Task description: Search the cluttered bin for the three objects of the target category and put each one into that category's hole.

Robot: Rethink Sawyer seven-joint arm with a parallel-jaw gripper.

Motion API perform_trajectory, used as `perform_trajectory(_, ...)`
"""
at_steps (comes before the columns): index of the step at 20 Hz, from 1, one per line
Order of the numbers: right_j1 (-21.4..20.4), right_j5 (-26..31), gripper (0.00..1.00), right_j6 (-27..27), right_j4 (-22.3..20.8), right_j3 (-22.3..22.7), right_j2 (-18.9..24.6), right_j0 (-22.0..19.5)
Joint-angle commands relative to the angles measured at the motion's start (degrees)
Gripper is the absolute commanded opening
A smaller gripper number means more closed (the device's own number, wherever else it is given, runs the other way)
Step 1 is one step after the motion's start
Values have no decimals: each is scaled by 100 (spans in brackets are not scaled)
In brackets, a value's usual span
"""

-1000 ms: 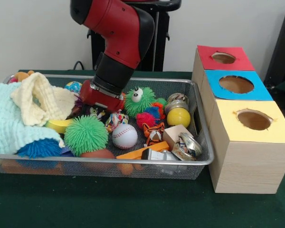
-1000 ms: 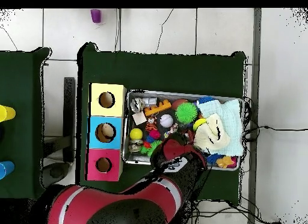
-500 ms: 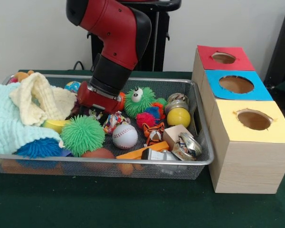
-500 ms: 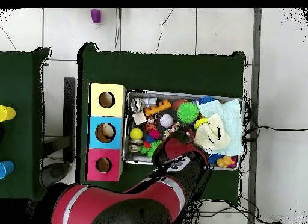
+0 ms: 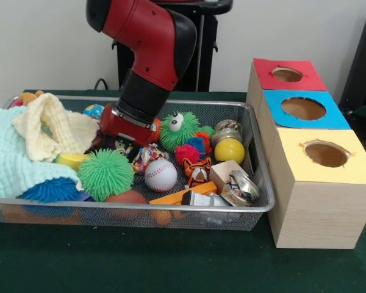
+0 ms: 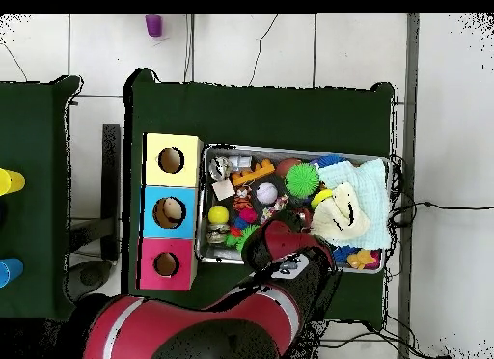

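Arm (image 5: pixel 147 46) reaches down into the bin (image 5: pixel 260 183), wrist low over the middle of the clutter. The gripper (image 5: pixel 123 145) is buried among the toys just behind the green ball (image 5: pixel 107 173), so I cannot tell how the jaws stand or whether they hold anything. In the overhead view the arm covers the spot only partly.

Target category is not shown by anything in the scene, so the three wanted objects cannot be singled out. Judging by where the wrist sits, the candidate lies in the dark pocket between the towels (image 5: pixel 24 149) on the left and the eyed ball (image 5: pixel 177 129) on the right.

Bin contents, near side: baseball (image 5: pixel 160 174), tiger toy (image 5: pixel 197 169), orange block (image 5: pixel 182 195), small box (image 5: pixel 227 174) with a tin (image 5: pixel 244 185) lying tilted against it. Far right: yellow ball (image 5: pixel 230 150) with a second tin (image 5: pixel 225 133) touching it behind. The towels are heaped over the left end and probably hide more items beneath.

Boxes (image 5: pixel 317 201) stand just beside the bin on the right in a row: yellow hole (image 5: pixel 326 153) nearest, blue hole (image 5: pixel 303 108) in the middle, red hole (image 5: pixel 287 74) farthest. All three tops face up, which suits a drop from above.

Step in hand, by my reading: probing or picking in the bin centre; nothing yet over a hole.
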Motion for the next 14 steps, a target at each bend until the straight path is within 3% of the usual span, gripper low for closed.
perform_trajectory(1, 425, 1148, 100, 1326, 435, 769, 1394, -195)
perform_trajectory(8, 163, 1585, 100, 1528, 1153, 1114, 1407, 225)
perform_trajectory(14, -122, 2173, 100, 1644, 1800, 1472, 1134, 678)
